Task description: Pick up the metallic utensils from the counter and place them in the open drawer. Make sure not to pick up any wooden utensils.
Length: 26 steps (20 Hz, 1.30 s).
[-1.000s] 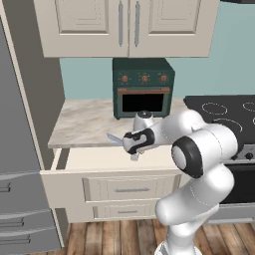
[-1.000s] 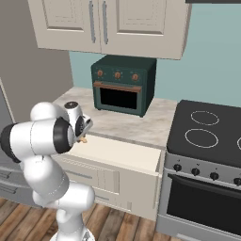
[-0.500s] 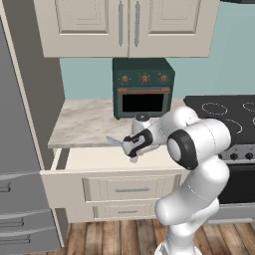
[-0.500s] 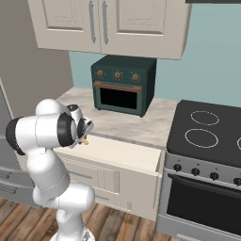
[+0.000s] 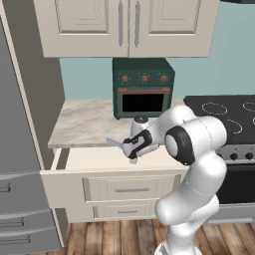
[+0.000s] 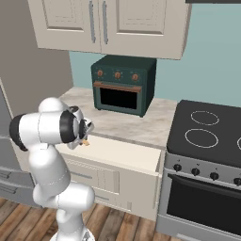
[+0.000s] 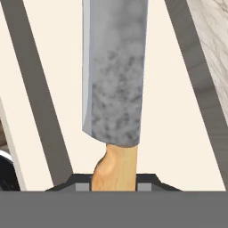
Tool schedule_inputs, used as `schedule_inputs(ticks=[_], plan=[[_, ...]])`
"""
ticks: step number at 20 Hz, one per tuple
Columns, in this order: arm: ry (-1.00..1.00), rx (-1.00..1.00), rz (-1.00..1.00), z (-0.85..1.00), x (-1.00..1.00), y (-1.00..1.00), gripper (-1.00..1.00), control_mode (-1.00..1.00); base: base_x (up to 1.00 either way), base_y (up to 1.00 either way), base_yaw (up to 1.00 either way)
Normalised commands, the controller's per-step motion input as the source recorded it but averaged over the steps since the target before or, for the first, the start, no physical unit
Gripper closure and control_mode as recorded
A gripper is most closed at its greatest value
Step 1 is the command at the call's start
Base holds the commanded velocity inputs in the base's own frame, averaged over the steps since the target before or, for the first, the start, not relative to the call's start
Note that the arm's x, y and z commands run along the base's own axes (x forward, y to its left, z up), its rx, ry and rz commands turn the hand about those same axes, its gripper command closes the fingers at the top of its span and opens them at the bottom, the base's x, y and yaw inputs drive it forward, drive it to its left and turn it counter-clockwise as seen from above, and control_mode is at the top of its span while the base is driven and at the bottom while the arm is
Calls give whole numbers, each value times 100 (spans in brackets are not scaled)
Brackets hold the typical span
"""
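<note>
My gripper (image 5: 131, 149) is shut on the orange-tan handle of the knife (image 5: 115, 143), whose bluish-steel blade sticks out to the left above the open drawer (image 5: 94, 160). In the hand view the knife (image 7: 115, 80) runs up from the gripper (image 7: 113, 185), with the cream drawer floor (image 7: 178, 133) beneath it. From the right base view the gripper (image 6: 85, 135) hangs over the left end of the drawer (image 6: 124, 154). The counter (image 5: 84, 124) lies just behind the drawer. The metal spoon and the wooden spoon are out of view.
A dark green toaster oven (image 5: 143, 88) stands at the back of the counter. A black stove (image 6: 207, 134) adjoins on the right, grey fridge drawers (image 5: 20, 199) on the left. Cream wall cabinets (image 5: 127, 25) hang overhead.
The gripper has sunk a little toward the drawer with the knife still in it, and the arm's elbow has swung slightly.
</note>
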Motion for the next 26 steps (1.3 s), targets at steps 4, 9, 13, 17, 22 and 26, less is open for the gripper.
schedule_inputs(ticks=[4,9,13,17,22,26], plan=[[0,-1,0,-7,14,0,100,-100,0,0,0],[0,-1,0,-5,10,0,100,-100,0,0,0],[0,0,0,-7,16,0,100,-100,0,0,0],[0,-2,0,-15,11,0,100,-100,0,0,0],[0,-1,1,-12,3,0,100,-100,0,0,0],[0,0,13,0,11,-4,100,-100,0,0,0]])
